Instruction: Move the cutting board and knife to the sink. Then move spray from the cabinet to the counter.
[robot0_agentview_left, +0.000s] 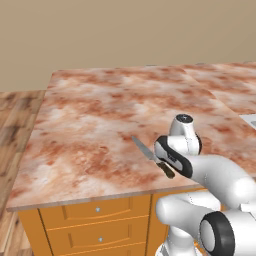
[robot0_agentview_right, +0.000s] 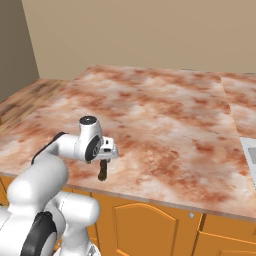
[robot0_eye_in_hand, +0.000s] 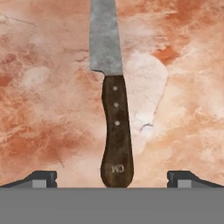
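The knife (robot0_agentview_left: 143, 149) lies on the marbled counter (robot0_agentview_left: 100, 110) near its front edge, grey blade pointing away and dark handle (robot0_agentview_right: 103, 172) toward the edge. My gripper (robot0_eye_in_hand: 112, 177) hangs open just above the handle's end, one fingertip (robot0_eye_in_hand: 41, 178) on each side and well apart from the knife (robot0_eye_in_hand: 116, 131). From the right base view the gripper (robot0_agentview_right: 105, 160) points down over the handle. A sliver of the light grey sink (robot0_agentview_left: 250, 120) rim shows at the right edge. The cutting board, spray and cabinet are out of view.
Orange drawers with small knobs (robot0_agentview_left: 95, 210) sit under the counter's front edge. The wooden floor (robot0_agentview_left: 12, 115) lies past the counter's left end. The counter (robot0_agentview_right: 165, 115) stretches broad and bare toward the beige back wall. The sink rim (robot0_agentview_right: 250, 152) is at far right.
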